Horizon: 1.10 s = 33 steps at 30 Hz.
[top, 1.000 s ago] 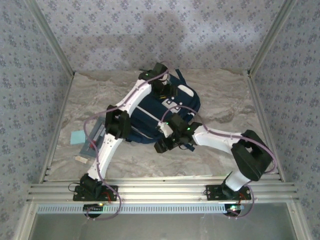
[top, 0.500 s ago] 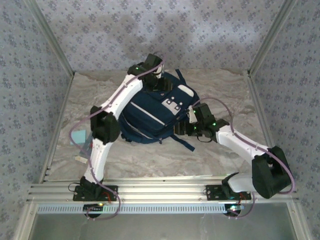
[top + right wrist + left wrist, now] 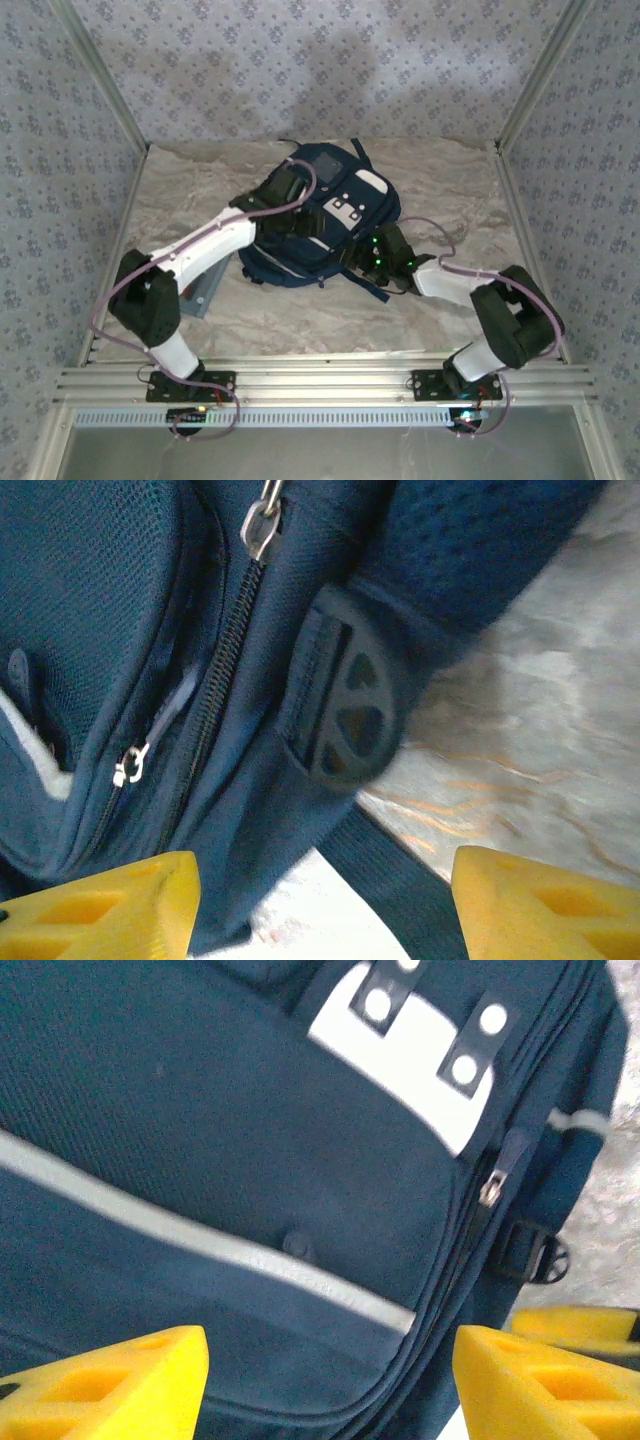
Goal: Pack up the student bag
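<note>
Nearest, on the left of the table (image 3: 300,310), close beside the left arm: a flat grey thing (image 3: 203,292), half hidden, possibly an item not yet packed. Hard to tell from above.

Farther in, right tool (image 3: 365,257) at the near right edge of the backpack (image 3: 330,170). Seen from its wrist camera as right tool (image 3: 320,900) with fingers spread wide, nothing between them. Hovers just above a side buckle (image 3: 350,715) and a dark strap (image 3: 400,895) trailing onto the table.

Looks zipped shut along that side of the backpack, judging by the zip pulls (image 3: 262,520) lying flat against closed teeth.

Next, left tool (image 3: 303,218) over the middle of the backpack. From its wrist, left tool (image 3: 325,1380) likewise spread and empty, poised over the white stripe (image 3: 200,1245) and below the white tab (image 3: 400,1070) of the front pocket. Closed seam here too, with a zip pull (image 3: 492,1188) at rest.

Farthest, the top end of the backpack, lying flat mid-table toward the back wall, straps loose.

Judged early in the task: closed compartments, no open mouth, nothing carried. Left to do: opening the backpack, packing the grey thing and the other items on the left, then closing it.
</note>
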Available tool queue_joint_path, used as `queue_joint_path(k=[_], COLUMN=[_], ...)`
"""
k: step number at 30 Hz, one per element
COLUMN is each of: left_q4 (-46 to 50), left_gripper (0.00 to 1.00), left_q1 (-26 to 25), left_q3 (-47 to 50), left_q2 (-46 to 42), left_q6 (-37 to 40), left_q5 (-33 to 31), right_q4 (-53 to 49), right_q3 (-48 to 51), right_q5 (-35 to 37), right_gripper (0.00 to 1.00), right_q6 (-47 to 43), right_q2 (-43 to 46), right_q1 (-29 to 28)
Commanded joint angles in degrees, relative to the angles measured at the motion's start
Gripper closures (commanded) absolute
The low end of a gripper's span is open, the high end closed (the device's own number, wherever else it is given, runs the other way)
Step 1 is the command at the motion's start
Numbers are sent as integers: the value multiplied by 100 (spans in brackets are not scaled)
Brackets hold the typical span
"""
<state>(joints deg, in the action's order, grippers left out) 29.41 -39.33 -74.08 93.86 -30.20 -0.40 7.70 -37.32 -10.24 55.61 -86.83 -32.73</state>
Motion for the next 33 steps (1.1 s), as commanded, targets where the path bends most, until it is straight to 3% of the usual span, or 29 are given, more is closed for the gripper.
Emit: queue_joint_path(k=[1, 4, 6, 9, 11, 21, 33], left_q4=[-1009, -1273, -1326, -1210, -1125, -853, -1056], left_gripper=[34, 34, 34, 35, 34, 34, 36], left_q1=[-346, -579, -748, -951, -1030, -1123, -1129], left_q3=[800, 1294, 1518, 1707, 1826, 2119, 2017], left_q2=[-562, -841, -939, -1015, -1081, -1616, -977], left_q6=[-431, -559, -560, -525, -560, -707, -877], left_q5=[-387, -554, -615, -712, -759, -936, -582], right_q4=[1172, 1460, 1519, 1801, 1815, 1313, 1415], right_q3=[22, -160, -269, -237, -331, -1030, -1415], right_q5=[257, 201, 121, 115, 46, 76, 56], right_gripper=[31, 33, 41, 72, 99, 100, 100], right_q6=[526, 649, 762, 1040, 1145, 1154, 1465], right_q2=[-345, -716, -920, -1021, -1028, -687, -910], right_q1=[-142, -205, -207, -206, -201, -165, -233])
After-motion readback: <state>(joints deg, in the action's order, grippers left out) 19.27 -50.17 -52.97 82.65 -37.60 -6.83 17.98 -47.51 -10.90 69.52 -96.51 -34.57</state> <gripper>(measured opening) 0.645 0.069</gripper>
